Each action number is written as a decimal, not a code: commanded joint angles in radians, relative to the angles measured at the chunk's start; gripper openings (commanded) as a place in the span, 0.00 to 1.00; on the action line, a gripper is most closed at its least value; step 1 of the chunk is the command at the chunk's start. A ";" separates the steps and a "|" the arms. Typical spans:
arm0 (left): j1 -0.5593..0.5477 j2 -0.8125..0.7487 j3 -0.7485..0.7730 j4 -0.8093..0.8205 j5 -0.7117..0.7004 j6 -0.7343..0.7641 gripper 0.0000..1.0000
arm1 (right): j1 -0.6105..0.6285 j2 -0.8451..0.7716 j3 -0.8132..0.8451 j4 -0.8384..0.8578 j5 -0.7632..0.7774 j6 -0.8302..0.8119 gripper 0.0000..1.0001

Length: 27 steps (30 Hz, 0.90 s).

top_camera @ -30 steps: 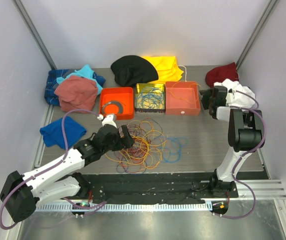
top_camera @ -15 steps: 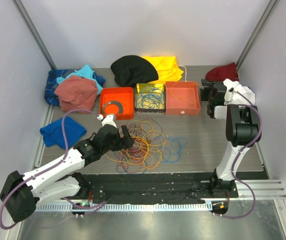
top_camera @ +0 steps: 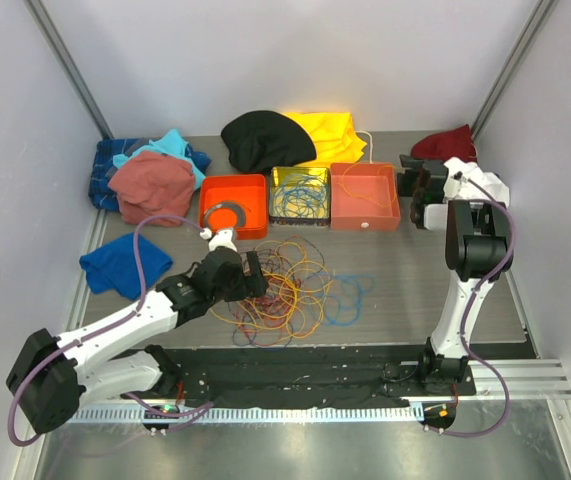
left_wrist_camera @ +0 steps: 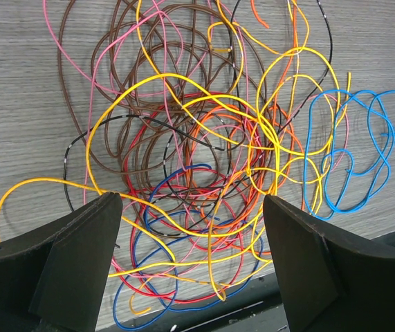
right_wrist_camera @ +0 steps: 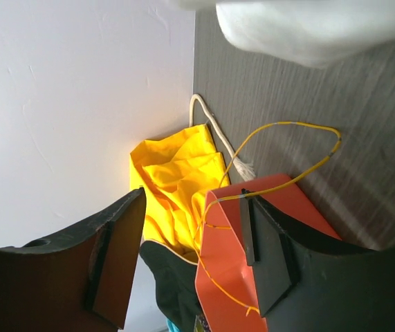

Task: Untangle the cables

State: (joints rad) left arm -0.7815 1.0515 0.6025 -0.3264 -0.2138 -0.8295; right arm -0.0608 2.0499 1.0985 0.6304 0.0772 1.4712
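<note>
The cables (top_camera: 283,283) lie in a tangled pile of orange, yellow, red, brown, pink and blue loops on the table centre. A light blue cable (top_camera: 350,295) spreads out at the pile's right. My left gripper (top_camera: 255,275) is open, low over the pile's left side. In the left wrist view the tangle (left_wrist_camera: 204,138) lies between and beyond the open gripper (left_wrist_camera: 191,266), and nothing is gripped. My right gripper (top_camera: 415,195) is open at the far right, next to the salmon bin (top_camera: 393,190). In the right wrist view the gripper (right_wrist_camera: 194,263) is empty, and a yellow cable (right_wrist_camera: 294,149) hangs over that bin's edge (right_wrist_camera: 228,277).
Three bins stand in a row at the back: an orange one (top_camera: 210,200) with a grey coiled ring, a middle one (top_camera: 300,172) holding more cables, and the salmon one. Cloths lie around: black (top_camera: 265,138), yellow (top_camera: 330,135), dark red (top_camera: 445,145), white (top_camera: 480,185), blue (top_camera: 125,262), pink (top_camera: 153,185).
My right gripper has swung back and slightly left toward the far right corner, near the salmon bin. My left arm has stayed almost still over the pile. The cables look unmoved.
</note>
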 commanded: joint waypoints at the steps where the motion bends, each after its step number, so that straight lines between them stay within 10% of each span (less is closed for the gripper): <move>1: -0.002 -0.002 0.039 0.016 -0.022 0.012 0.88 | 0.001 0.050 0.080 0.014 0.013 -0.014 0.59; 11: -0.002 0.007 0.039 0.024 -0.018 0.009 0.88 | 0.003 0.032 0.095 0.005 0.012 -0.097 0.07; 27: -0.002 -0.088 -0.010 0.016 0.008 -0.036 0.87 | 0.061 -0.290 0.147 -0.207 -0.013 -0.434 0.01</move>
State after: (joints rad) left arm -0.7815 0.9997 0.6029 -0.3267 -0.2161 -0.8394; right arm -0.0288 1.9038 1.1751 0.4866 0.0673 1.1736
